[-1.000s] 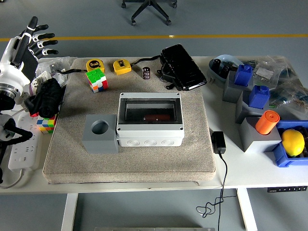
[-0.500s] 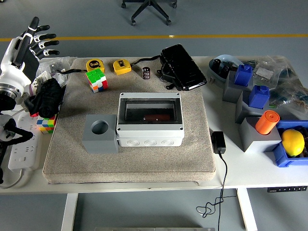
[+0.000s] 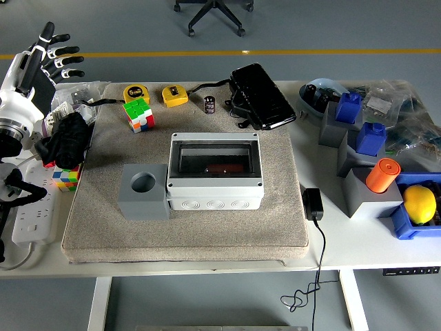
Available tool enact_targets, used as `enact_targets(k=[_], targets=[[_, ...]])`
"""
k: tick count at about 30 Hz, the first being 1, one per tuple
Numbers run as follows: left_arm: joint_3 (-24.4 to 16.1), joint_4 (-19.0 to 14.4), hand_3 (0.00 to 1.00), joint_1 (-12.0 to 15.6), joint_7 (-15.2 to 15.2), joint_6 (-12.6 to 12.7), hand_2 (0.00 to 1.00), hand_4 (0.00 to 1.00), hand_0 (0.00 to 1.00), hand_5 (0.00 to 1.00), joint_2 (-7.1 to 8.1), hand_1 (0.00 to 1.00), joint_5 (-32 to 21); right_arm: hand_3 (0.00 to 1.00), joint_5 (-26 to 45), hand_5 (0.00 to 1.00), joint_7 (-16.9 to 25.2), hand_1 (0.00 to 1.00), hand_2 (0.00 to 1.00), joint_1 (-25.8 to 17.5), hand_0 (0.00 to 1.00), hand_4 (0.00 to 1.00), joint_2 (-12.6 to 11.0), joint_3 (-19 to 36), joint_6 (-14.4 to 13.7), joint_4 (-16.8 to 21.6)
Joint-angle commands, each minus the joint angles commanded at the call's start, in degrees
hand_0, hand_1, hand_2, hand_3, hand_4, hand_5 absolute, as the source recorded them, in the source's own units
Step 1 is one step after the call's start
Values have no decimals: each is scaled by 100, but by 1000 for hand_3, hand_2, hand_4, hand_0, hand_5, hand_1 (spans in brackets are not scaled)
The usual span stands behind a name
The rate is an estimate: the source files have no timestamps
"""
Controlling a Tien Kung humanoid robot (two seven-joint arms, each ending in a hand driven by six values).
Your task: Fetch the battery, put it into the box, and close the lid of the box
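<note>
Fingers (image 3: 60, 61) of the left hand (image 3: 47, 58) are spreading wide and holding nothing, raised off the table's far left corner. Battery (image 3: 209, 104) is standing upright, long axis vertical, well to the right of those fingers and a little nearer the robot, on the grey mat (image 3: 275, 207) between the yellow tape measure (image 3: 174, 95) and the black pouch (image 3: 260, 96). Box (image 3: 214, 172) is sitting nearer still, toward the robot from the battery, its clear-windowed lid appearing to lie down over the body; whether it is latched cannot be told. Right hand is not showing, so the left is the only hand placed to reach. Against the earlier frames nothing on the mat is differing; the hand is hanging in nearly the same spot, the fingers at most a shade shifted. Judging the fetch as not yet begun.
</note>
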Motion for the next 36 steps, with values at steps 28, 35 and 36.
enact_targets(k=[28,35,36], targets=[[51,-26,569,-20,-5,7,523,998,356,654,45,519,-27,698,10,602,-36,697,697,-2,729,998,-27,-108,35,-6],[34,-38,569,-29,7,8,523,998,357,655,27,518,-25,699,-19,602,-32,698,697,-14,729,998,-16,-59,32,3],[31,-40,569,-27,10,8,523,998,357,655,23,518,-24,699,-20,602,-32,698,697,-15,729,998,-14,-51,32,2]])
